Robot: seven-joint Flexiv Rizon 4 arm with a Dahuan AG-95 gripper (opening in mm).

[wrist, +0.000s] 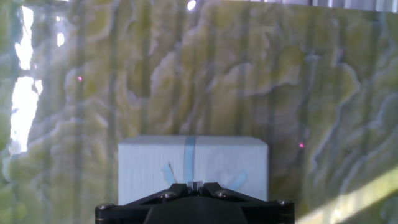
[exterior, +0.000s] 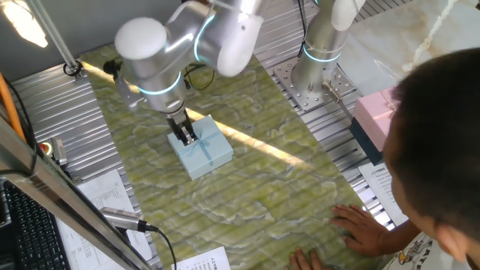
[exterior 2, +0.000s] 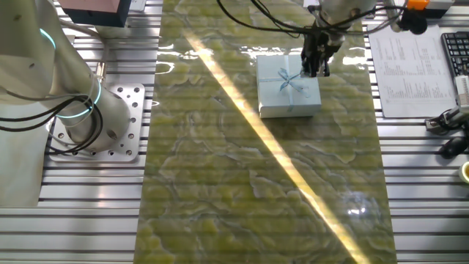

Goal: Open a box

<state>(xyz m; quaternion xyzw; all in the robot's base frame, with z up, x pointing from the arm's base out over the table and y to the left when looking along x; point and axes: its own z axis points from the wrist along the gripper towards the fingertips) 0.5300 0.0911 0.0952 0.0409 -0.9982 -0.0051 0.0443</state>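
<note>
The small pale-blue gift box [exterior: 206, 154] sits on the green marbled mat with its lid on and a matching ribbon bow across the top. It also shows in the other fixed view [exterior 2: 286, 95] and in the hand view [wrist: 149, 168]. My gripper [exterior: 185, 136] comes down on the box top near its far edge, also seen in the other fixed view [exterior 2: 315, 67]. In the hand view the gripper [wrist: 194, 185] has its jaws pressed together at the bow, with ribbon tails spreading on either side. The box interior is hidden.
A larger pink-lidded box [exterior: 375, 112] with a dark base stands to the right of the arm's base [exterior: 315, 67]. A person leans in at the front right with a hand [exterior: 367, 225] on the mat. Papers [exterior 2: 407, 66] and a keyboard [exterior 2: 456, 51] lie beside the mat.
</note>
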